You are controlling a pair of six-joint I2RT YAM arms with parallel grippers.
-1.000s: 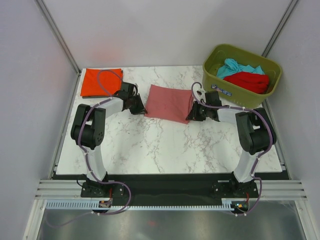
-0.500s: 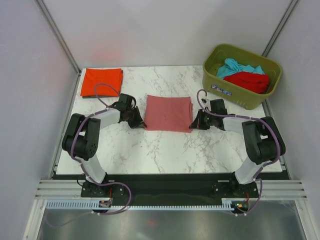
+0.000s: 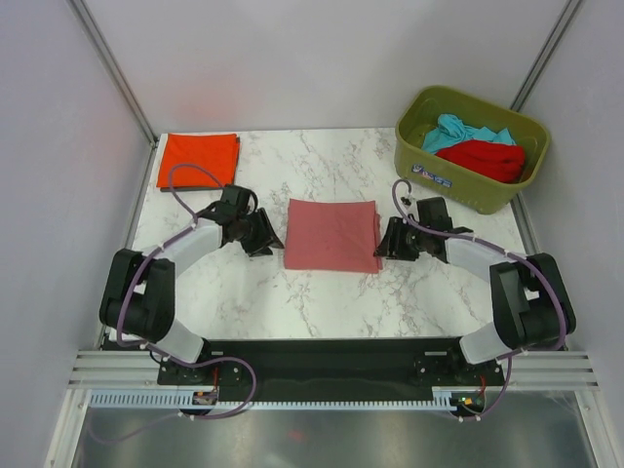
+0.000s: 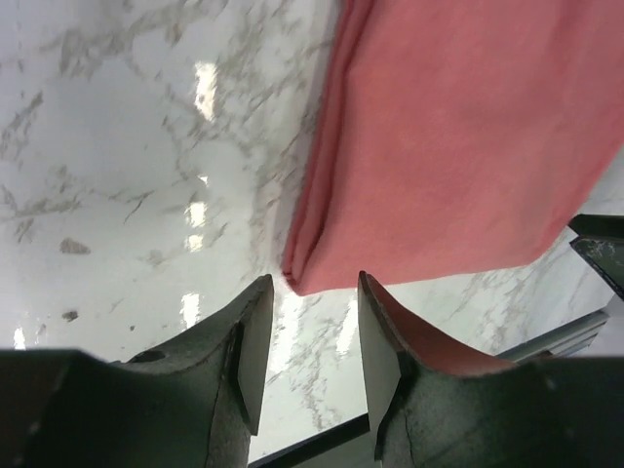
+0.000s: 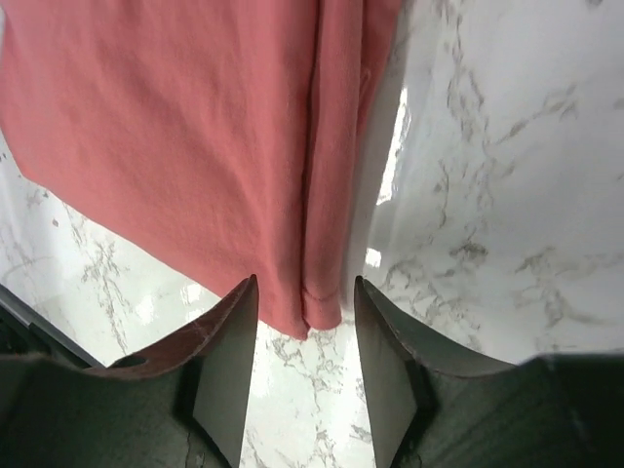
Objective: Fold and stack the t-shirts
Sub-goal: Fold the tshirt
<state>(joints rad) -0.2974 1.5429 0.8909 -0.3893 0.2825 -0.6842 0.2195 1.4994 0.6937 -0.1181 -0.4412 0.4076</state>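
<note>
Lying flat, soft pink t-shirt [image 3: 331, 234] (folded square), left gripper [image 3: 265, 235] and right gripper [image 3: 383, 241] released beside it.

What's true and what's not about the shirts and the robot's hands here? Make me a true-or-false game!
1. The pink shirt lies folded on the table. True.
2. The orange shirt is inside the green bin. False: it lies at the table's far left corner; the bin holds a teal shirt and a red shirt.
3. The left hand and right hand are both open. True.
4. The pink shirt sits on top of the orange one. False: they lie apart.
</note>
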